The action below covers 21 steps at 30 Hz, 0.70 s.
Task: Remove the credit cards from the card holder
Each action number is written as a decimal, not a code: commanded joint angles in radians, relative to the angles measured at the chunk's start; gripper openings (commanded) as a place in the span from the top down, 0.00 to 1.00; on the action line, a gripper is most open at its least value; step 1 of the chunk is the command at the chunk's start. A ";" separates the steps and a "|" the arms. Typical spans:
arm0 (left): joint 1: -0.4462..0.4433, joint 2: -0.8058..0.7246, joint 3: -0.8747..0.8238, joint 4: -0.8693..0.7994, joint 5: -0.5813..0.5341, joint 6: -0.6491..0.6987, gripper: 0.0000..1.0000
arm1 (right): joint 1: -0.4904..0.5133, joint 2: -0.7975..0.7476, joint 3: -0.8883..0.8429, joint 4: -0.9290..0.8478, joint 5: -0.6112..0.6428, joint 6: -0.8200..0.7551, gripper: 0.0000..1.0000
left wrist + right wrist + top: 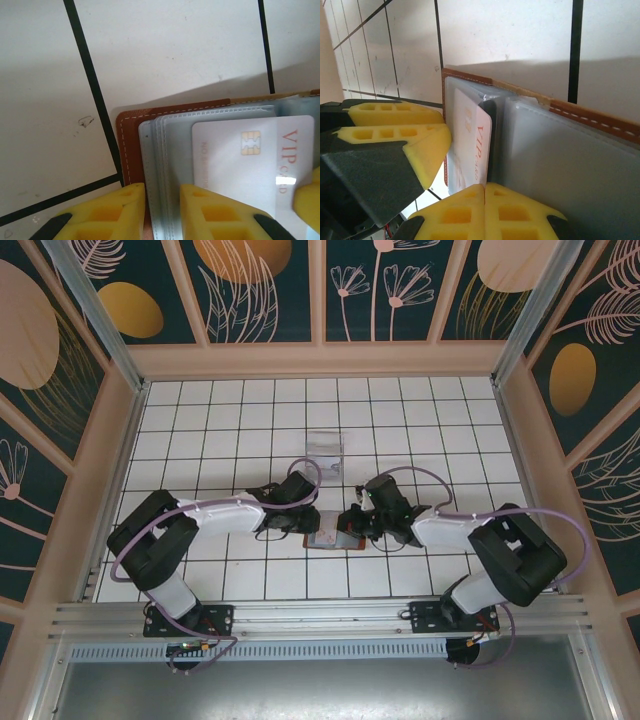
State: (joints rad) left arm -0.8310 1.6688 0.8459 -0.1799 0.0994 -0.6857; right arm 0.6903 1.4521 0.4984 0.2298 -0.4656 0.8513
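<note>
An open card holder (330,538) lies on the tiled table (175,50) between two robot arms. For a clean pull, the holder is best pinned flat and the card (250,165) drawn straight along its clear sleeve, untwisted, so the pocket is not dragged. The left fingers (117,212) are partly open, over the holder's brown edge and sleeves, just beside the white VIP card. The right fingers (462,210) are pressed fully together at that card's edge; whether it is caught cannot be told.
</note>
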 commanded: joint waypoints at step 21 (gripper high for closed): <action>-0.005 -0.056 -0.044 -0.081 -0.051 -0.025 0.72 | -0.032 -0.259 0.008 -0.289 0.128 -0.083 1.00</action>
State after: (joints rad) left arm -0.8318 1.6253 0.8104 -0.1978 0.0772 -0.6941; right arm 0.6655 1.2232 0.4820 0.0029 -0.3779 0.8005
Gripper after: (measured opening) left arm 0.276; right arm 0.052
